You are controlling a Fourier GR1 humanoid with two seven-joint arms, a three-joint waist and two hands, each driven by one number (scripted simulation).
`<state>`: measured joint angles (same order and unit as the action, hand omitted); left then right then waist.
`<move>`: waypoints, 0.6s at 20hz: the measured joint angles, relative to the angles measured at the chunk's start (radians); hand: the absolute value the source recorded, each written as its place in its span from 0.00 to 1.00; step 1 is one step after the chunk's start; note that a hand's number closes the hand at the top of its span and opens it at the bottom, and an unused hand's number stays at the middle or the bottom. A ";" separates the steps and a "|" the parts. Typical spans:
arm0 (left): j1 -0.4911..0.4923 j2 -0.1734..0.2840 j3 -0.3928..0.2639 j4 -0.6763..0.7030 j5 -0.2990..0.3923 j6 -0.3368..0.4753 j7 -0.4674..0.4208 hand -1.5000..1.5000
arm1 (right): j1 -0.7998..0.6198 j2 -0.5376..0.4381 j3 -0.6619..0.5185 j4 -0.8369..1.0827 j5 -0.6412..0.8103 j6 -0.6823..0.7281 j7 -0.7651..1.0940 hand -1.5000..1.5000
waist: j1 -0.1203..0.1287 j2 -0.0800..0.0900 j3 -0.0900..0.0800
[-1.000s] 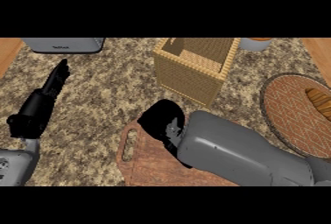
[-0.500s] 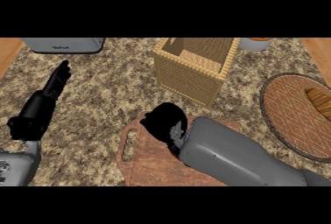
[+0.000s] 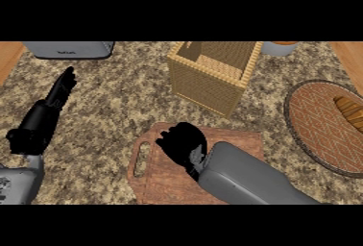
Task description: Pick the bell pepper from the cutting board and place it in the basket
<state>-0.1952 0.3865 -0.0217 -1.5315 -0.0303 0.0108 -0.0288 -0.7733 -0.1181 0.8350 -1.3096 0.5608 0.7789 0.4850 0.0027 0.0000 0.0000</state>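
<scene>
You are looking steeply down at a speckled stone counter (image 3: pixel 120 110). In the lower centre of the frame lies a brown wooden cutting board (image 3: pixel 159 180) with a handle slot at its left end. Your right hand (image 3: pixel 183 144) sits over the upper middle of that board, its grey forearm coming in from the lower right. The black fingers are bent downward over the board, but you cannot tell whether they are closed around anything.

The bell pepper is not visible. If it is on the board, it is hidden beneath that hand (no colour of it shows at the edges).

The basket (image 3: pixel 211 72), a tall woven box with an open top, stands in the upper centre of the frame, just above the board and apart from it.

Your left hand (image 3: pixel 44 117) rests at the left side of the frame, fingers straight and pointing toward the upper edge, holding nothing.

At the right edge is a round woven plate (image 3: pixel 312 125) with a bread roll (image 3: pixel 349 111) on it. A grey appliance (image 3: pixel 69 49) sits in the upper left.

As a judgement: a bell pepper is light, hollow and fairly stiff, with smooth waxy skin that may slip. Take it around its widest part, fingers on one side and thumb opposite, rather than by the stem.
</scene>
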 measured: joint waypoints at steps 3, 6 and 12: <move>-0.011 -0.005 0.016 0.006 -0.004 -0.016 0.009 0.50 | 0.022 -0.007 -0.020 0.017 0.050 -0.004 -0.053 0.00 | 0.001 0.000 0.000; -0.009 -0.014 0.028 0.001 -0.013 -0.025 0.008 0.50 | 0.055 0.000 -0.031 0.016 0.098 0.010 -0.078 0.00 | 0.000 0.000 0.000; 0.009 -0.032 0.044 -0.035 -0.031 -0.042 0.022 0.50 | 0.090 0.009 -0.066 0.056 0.196 0.010 -0.131 0.00 | 0.002 0.000 0.000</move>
<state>-0.1864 0.3548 0.0222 -1.5661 -0.0618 -0.0309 -0.0065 -0.6836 -0.1094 0.7688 -1.2539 0.7568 0.7892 0.3537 0.0046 -0.0002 0.0001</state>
